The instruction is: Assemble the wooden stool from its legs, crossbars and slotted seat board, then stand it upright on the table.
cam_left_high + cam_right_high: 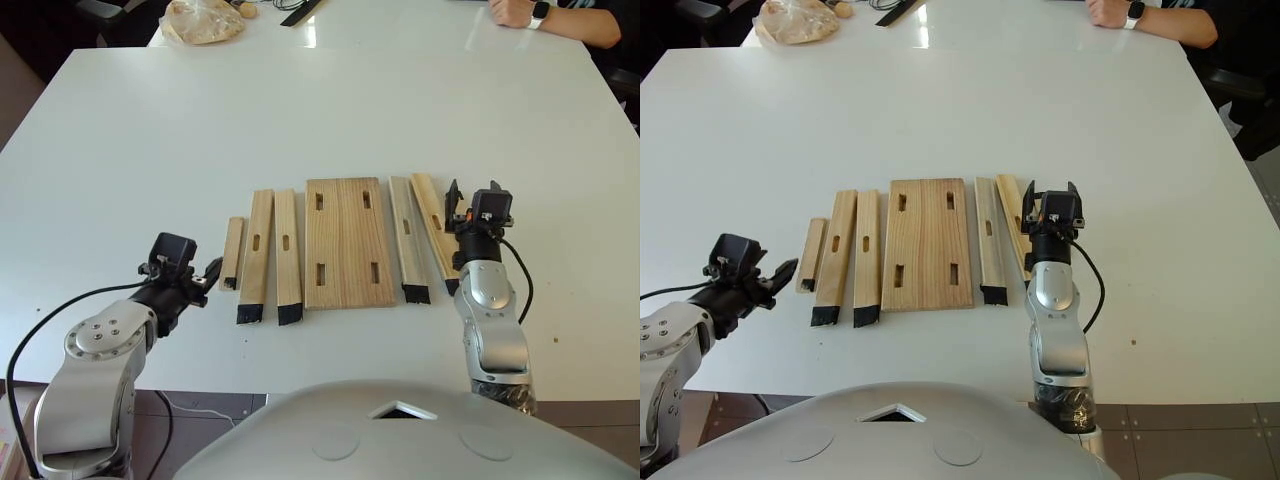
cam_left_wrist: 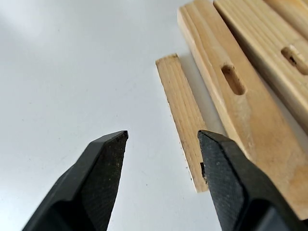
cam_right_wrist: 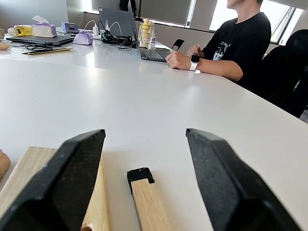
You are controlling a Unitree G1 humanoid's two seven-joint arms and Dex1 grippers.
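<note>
Now left gripper (image 2: 162, 135) spread by crossbar (image 2: 182, 113) left of seat board (image 1: 347, 243), right gripper (image 3: 145, 134) spread; crossbar best pinched mid-length.

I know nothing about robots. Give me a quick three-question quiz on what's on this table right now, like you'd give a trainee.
1. True or false: the seat board is propped upright.
2. How many slots show in the seat board? A two, B four, C six.
3. Which wooden piece lies nearest the left end effector?
Key: 1 false, it lies flat; 2 B; 3 the short crossbar.
</note>
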